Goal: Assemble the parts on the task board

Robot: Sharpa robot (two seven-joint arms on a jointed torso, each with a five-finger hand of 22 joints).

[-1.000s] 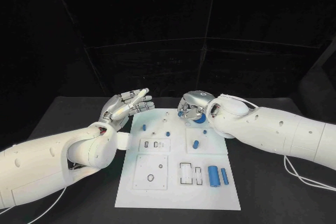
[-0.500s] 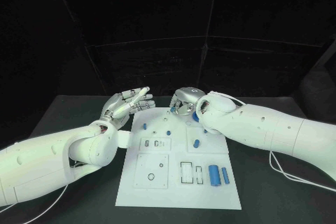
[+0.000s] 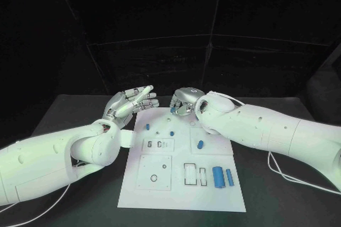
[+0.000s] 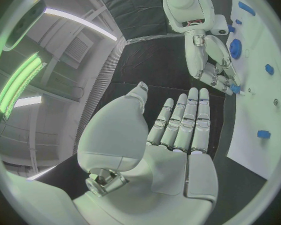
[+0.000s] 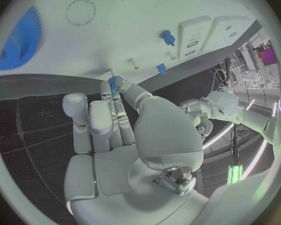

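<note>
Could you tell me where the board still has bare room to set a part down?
Free: the board's near strip, below the two cylinders. Crowded: its far end, where the right robot hand works among small pegs.

We see the head view dim all round, black drapes and black table swallowing the light, while the white task board (image 3: 181, 173) and both arms stand out bright under a faint green wash. In the left wrist view, glowing strip lights at nine and eleven o'clock flare green-white, and the fisheye bends every straight edge toward the rim. The right wrist view glares pale across twelve o'clock, with soft blur at its edges.
</note>
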